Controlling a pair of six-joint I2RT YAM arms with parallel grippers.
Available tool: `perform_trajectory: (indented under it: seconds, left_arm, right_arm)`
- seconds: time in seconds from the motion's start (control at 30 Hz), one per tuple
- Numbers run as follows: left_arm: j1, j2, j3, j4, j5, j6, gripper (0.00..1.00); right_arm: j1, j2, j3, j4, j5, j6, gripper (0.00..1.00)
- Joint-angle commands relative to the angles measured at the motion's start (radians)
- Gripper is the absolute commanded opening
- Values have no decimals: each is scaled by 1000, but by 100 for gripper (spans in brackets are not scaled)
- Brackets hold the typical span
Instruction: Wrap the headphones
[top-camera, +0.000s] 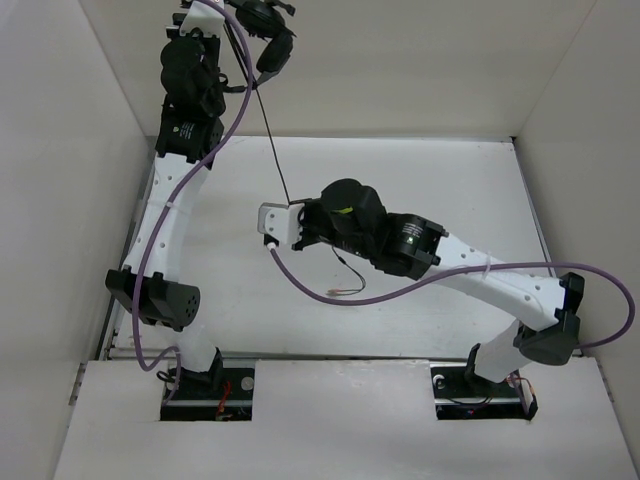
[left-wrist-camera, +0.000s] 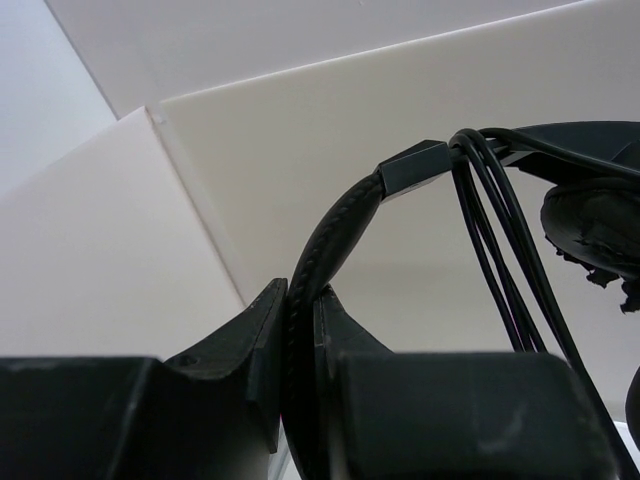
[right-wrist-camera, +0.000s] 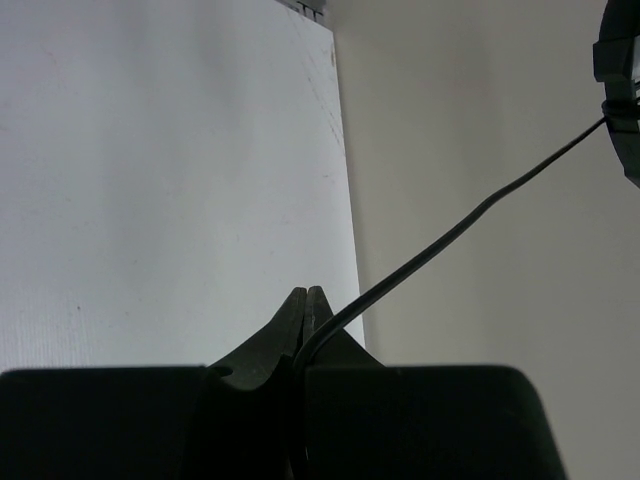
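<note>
The black headphones (top-camera: 270, 40) hang high at the back left, in front of the back wall. My left gripper (left-wrist-camera: 300, 305) is shut on their padded headband (left-wrist-camera: 340, 225). Several turns of the thin black cable (left-wrist-camera: 490, 230) loop over the headband beside one earcup (left-wrist-camera: 590, 225). From there the cable (top-camera: 275, 150) runs taut down to my right gripper (right-wrist-camera: 310, 300), which is shut on it above the middle of the table. The cable (right-wrist-camera: 450, 235) leaves the jaws slanting up to the right. Its loose end with the plugs (top-camera: 345, 290) lies on the table below the right wrist.
White walls (top-camera: 60, 200) close in the white table (top-camera: 450, 190) on the left, back and right. Thick purple arm cables (top-camera: 330, 298) trail along both arms, one sagging over the table's middle. The arm bases sit at the near edge.
</note>
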Motion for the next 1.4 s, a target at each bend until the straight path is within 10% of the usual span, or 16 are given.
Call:
perform_trajectory:
  seconds: [0.0, 0.43, 0.83, 1.37]
  left_arm:
    - [13, -35, 11, 158, -58, -23, 0]
    - [-47, -67, -219, 175, -64, 86, 0]
    - [-182, -163, -441, 43, -3, 105, 0]
    - [-329, -301, -569, -150, 190, -12, 0]
  right_arm:
    - [31, -1, 30, -11, -12, -13, 0]
    - [-58, -21, 139, 146, 198, -295, 0]
    - [-286, -79, -168, 870, 231, -862, 0]
    - [-495, -67, -130, 887, 87, -677, 0]
